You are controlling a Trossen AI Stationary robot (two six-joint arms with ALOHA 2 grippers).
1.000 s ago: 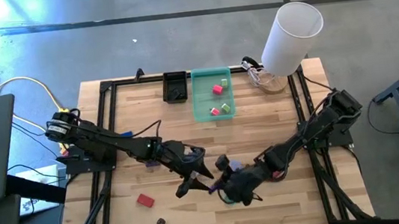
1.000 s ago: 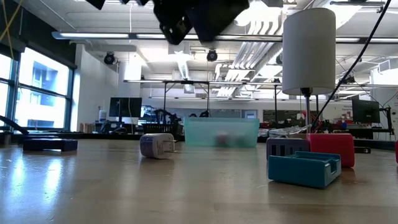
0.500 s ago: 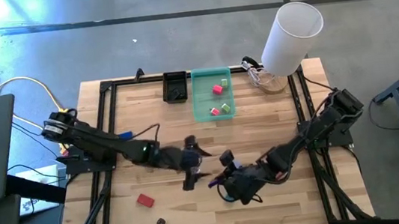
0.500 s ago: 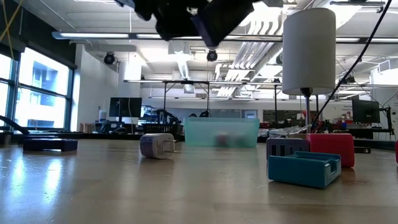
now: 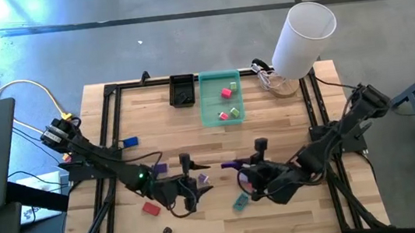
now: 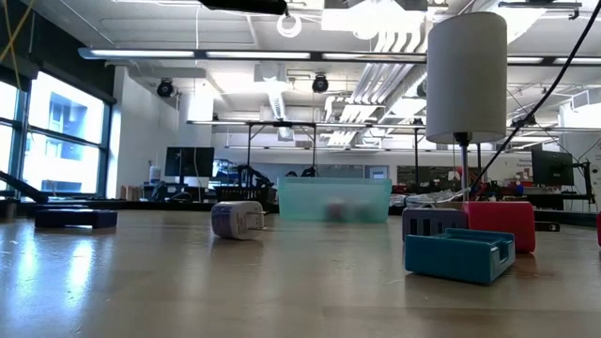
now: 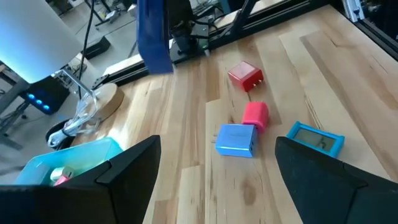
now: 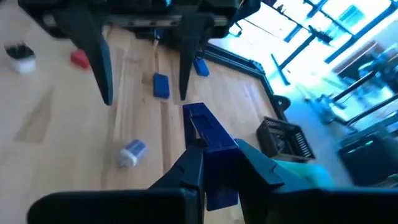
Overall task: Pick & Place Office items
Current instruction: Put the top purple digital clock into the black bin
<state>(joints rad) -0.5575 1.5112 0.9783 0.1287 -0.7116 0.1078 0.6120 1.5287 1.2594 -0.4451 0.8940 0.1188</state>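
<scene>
2 grippers are seen mid-frame: left gripper [image 5: 188, 183] fingers spread empty; right gripper [image 8: 217, 163] clamped on a blue piece [image 8: 209, 134], its lower end hidden.

Blue-purple block [image 8: 204, 124]: clamped between the right gripper [image 8: 214, 155] fingers, clear of the table. Teal frame [image 5: 240, 201]: flat, near that gripper. White plug [image 5: 201, 179]: just beside the left gripper [image 5: 188, 184]. Red block [image 5: 151, 208]: near it, untouched.
</scene>
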